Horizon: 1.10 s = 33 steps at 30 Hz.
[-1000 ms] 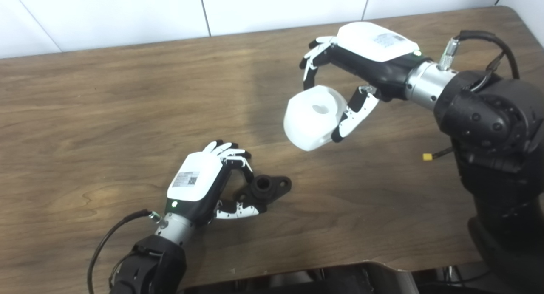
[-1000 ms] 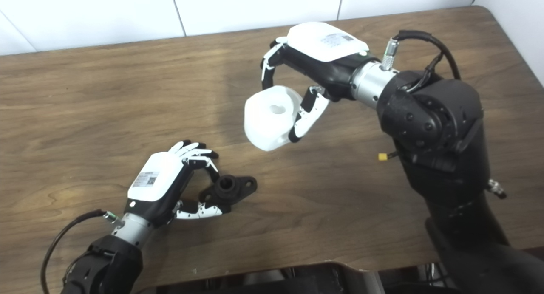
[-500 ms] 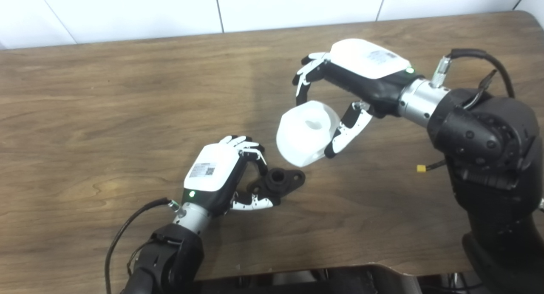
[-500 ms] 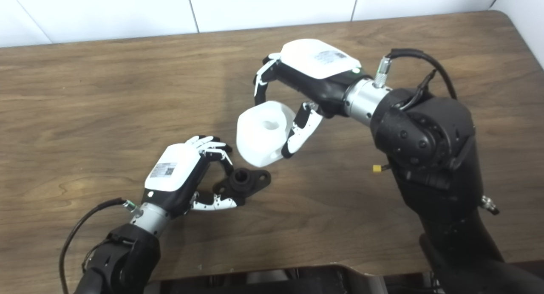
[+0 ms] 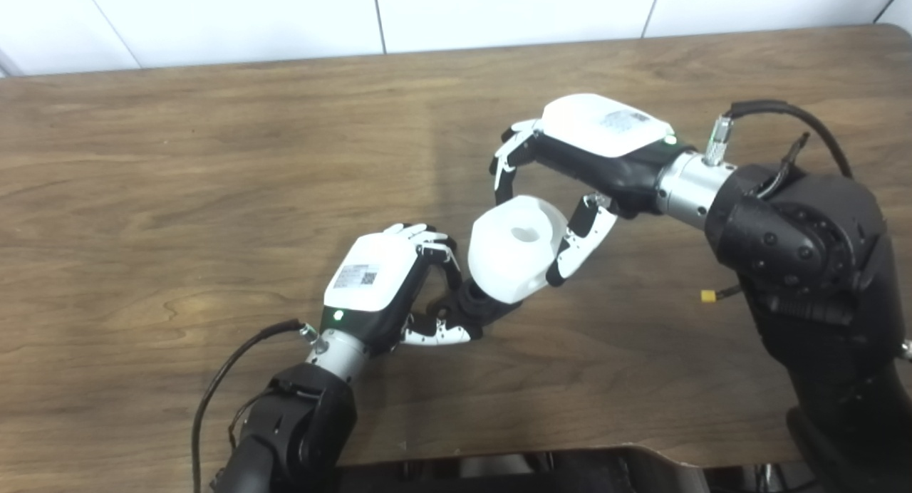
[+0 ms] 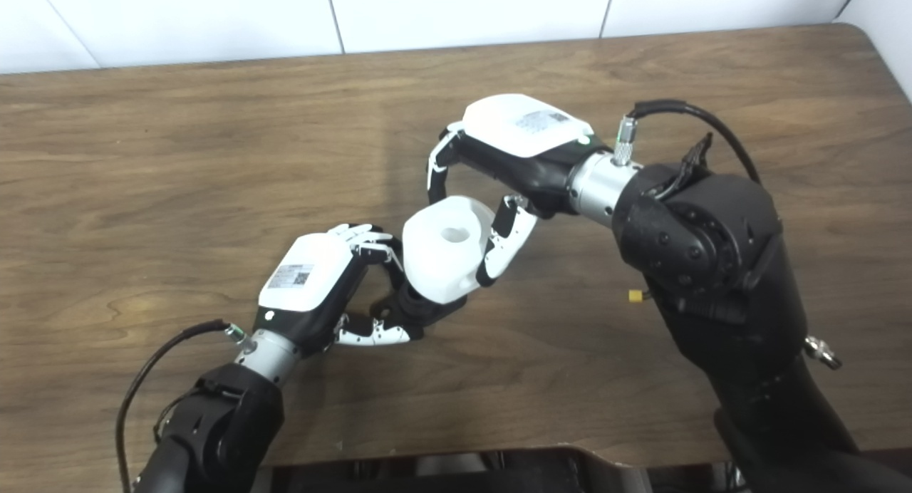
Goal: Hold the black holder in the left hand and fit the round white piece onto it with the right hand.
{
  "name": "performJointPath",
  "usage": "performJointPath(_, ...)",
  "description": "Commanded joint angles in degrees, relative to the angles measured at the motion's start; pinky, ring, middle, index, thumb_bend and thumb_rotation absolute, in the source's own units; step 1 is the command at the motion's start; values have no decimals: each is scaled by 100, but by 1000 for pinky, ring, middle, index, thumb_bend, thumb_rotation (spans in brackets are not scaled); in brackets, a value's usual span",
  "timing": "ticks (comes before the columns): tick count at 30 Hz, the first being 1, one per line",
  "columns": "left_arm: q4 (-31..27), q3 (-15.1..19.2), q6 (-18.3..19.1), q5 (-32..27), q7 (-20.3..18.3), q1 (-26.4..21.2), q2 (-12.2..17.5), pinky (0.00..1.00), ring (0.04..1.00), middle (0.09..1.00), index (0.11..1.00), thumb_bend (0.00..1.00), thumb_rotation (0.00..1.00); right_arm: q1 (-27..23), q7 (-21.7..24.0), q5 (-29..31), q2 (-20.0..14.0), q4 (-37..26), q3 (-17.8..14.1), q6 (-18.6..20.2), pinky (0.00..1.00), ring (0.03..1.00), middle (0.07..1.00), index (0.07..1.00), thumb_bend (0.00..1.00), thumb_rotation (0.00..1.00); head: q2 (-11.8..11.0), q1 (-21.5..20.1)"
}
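Just below the centre of the frame, the left hand [image 5: 377, 286] is gripping the black holder [image 5: 476, 308] between fingers [image 5: 443, 251] above and thumb below, pinning it low over the wooden table [image 5: 178, 158]. That grip is leaving the holder's raised hub facing up and toward the right of the frame, which looks deliberate: the mating side is being kept free of fingers.

Coming in from the upper right, the right hand [image 5: 570, 172] is grasping the round white piece [image 5: 514, 247], with fingers curling over its far edge and the thumb pressing its near right side. The hold at the rim is keeping the central hole clear and pointing up toward the camera, so the bore can presumably line up with the hub.

The white piece is now sitting partly over the holder, hiding only its upper right part; much of the holder is still showing beneath the piece's lower left edge. Whether the two are touching or already seated cannot be told, since the piece is covering the joint. It is looking slightly tilted, so I would judge the fit is only beginning and needs levelling before pressing down.
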Motion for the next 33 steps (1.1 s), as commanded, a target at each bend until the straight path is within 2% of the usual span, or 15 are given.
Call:
performJointPath(1,154,-97,46,97,-232,-25,-20,909,877,800,488,517,56,-122,-198,28,5,-57,-18,-120,822,918,789,483,525,151,6,4)
performJointPath(7,113,-127,94,163,-291,-41,-24,913,876,800,488,517,56,39,-350,-24,77,62,85,-145,828,932,796,482,526,148,16,26)
performJointPath(14,109,-164,136,169,-313,-71,-33,904,874,800,488,518,56,-7,-423,-50,187,73,156,-118,829,933,796,482,525,149,35,19)
performJointPath(18,92,-187,158,185,-314,-76,-52,903,873,797,488,518,56,-89,-369,-53,210,30,126,-20,852,938,799,482,523,152,48,36)
performJointPath(27,123,-193,172,196,-347,-100,-79,909,873,797,488,518,56,-254,-385,-4,117,-65,-19,-12,831,913,795,484,523,155,19,44)
performJointPath(33,95,-199,195,224,-402,-102,-105,909,874,798,488,518,56,-228,-378,-24,169,-72,25,-34,842,910,795,484,524,155,51,85)
